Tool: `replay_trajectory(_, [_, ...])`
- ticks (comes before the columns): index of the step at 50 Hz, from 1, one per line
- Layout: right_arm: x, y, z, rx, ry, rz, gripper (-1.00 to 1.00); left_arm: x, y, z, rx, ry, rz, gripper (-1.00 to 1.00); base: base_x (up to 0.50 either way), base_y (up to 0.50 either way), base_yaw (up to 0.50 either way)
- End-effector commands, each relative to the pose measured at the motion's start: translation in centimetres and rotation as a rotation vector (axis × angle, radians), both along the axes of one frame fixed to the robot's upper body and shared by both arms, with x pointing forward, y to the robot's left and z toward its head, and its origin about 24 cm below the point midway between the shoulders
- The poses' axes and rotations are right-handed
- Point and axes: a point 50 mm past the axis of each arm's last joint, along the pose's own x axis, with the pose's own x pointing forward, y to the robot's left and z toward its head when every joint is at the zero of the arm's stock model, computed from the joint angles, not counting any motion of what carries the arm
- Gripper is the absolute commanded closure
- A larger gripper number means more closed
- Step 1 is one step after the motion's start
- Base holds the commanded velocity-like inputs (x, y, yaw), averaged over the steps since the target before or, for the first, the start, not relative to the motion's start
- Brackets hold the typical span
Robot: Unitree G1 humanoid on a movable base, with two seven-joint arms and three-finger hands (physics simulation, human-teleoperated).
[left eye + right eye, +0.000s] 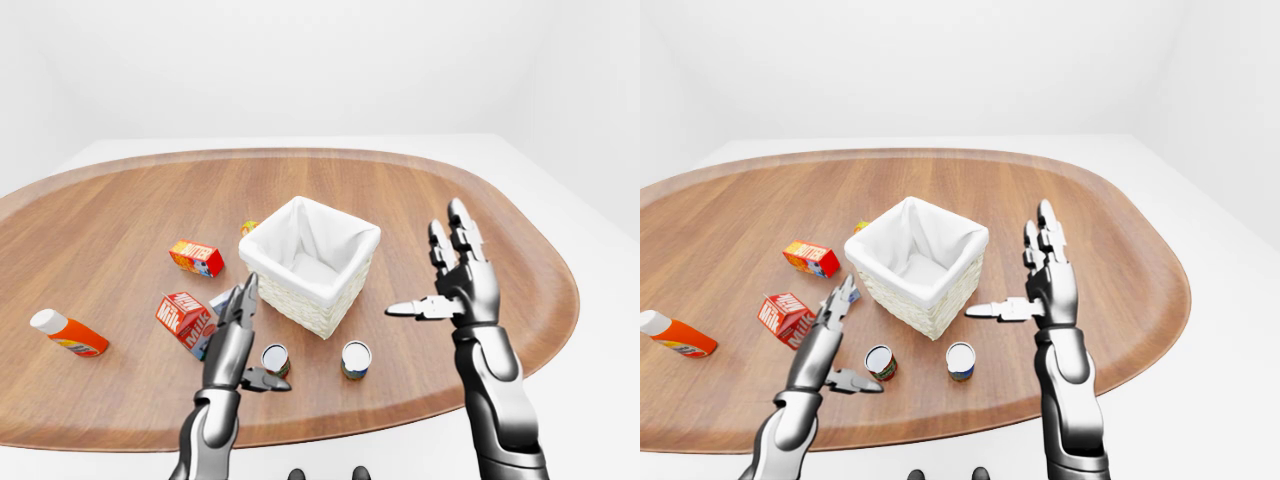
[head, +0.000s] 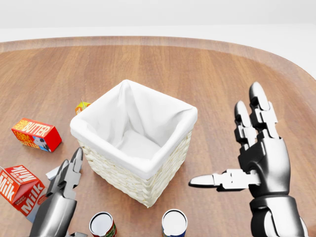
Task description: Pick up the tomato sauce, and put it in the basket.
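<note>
Bottle: the orange bottle (image 1: 68,334) lies on its side on the table (image 1: 120,220), far left of the basket (image 1: 310,262) in the left-eye view.
Cartons: the milk carton (image 1: 185,317) sits left of and below the basket; the butter box (image 1: 196,258) lies level with the basket, to its left.
Left hand: your left hand (image 1: 235,345) stands below the basket's left corner. Its long fingers (image 2: 74,165) are straight and point up toward the wicker wall, close to it but apart. The thumb juts out to the right.
Sauce can: the red-labelled sauce can (image 1: 275,359) stands upright below the basket, just right of your left palm. Your thumb reaches under it in the view, and the long fingers pass its left side. The hand is spread, with nothing in it.
Blue can: a blue can (image 1: 355,359) stands upright below the basket's right corner, apart from the sauce can.
Right hand: your right hand (image 2: 259,158) is raised to the right of the basket, well apart from it. The fingers are spread and point up, the thumb points left toward the basket, and the hand holds nothing.
</note>
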Motion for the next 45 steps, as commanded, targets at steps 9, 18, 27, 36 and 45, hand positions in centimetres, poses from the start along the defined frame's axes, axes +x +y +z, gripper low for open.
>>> replay_trajectory(9, [0.0,0.1,-0.2,-0.001,0.009,0.004,-1.00,0.3,-0.2,-0.7,0.010,0.014,0.002,-1.00,0.00,0.00,0.00])
replay_trajectory(18, [0.0,0.2,-0.3,-0.001,0.013,0.005,-1.00,0.4,-0.2,-1.0,0.019,0.021,0.005,-1.00,0.00,0.00,0.00])
replay_trajectory(27, [0.0,0.2,-0.3,-0.001,0.013,0.005,-1.00,0.5,-0.1,-1.9,0.028,0.044,0.020,-1.00,0.00,0.00,0.00])
replay_trajectory(36, [-0.1,0.2,-0.3,-0.001,0.014,0.006,-1.00,0.6,-0.1,-2.1,0.034,0.050,0.021,-1.00,0.00,0.00,0.00])
replay_trajectory(45, [0.0,0.2,-0.4,-0.002,0.017,0.006,-1.00,0.7,0.0,-2.5,0.040,0.062,0.028,-1.00,0.00,0.00,0.00])
